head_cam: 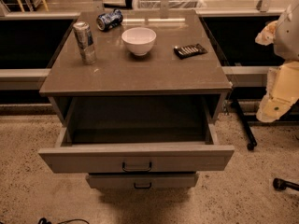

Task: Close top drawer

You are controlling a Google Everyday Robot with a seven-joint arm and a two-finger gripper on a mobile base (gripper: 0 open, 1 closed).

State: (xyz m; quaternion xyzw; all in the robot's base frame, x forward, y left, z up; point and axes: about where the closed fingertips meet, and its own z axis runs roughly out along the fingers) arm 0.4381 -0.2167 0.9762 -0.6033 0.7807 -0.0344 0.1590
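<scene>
Two drawer fronts show in the single camera view, and the upper one is the top drawer (135, 157). It stands far out from the cabinet at the lower centre of the frame, its deep dark box open to the eye and looking empty. Its wide flat front hangs over the shorter lower drawer (142, 180), which sits nearly flush just beneath.

One small dark pull handle (137, 166) sits at the middle of the top front, and one like it on the lower front. I judge the drawer to be a stiff, fairly light box on slides, so it should go in under a steady, level push. No grip is needed. The flat front near the handle is the best place to press, since a push at one end could skew the box and make it bind. The smooth front may let a contact slip sideways, so a central, square touch is safer.

On the tabletop (154, 73) in the upper half of the frame I count two cans. One upright can (84, 42) stands at the left, and one lying can (109, 19) rests on its side near the back. One white bowl (138, 40) sits mid-top, and one flat dark packet (190, 51) lies to its right.

The claw (272, 108) is at the right edge of the frame, beside the cabinet and well apart from the drawer front. I cannot tell whether it is wide or narrow, and it holds nothing that I can make out.
</scene>
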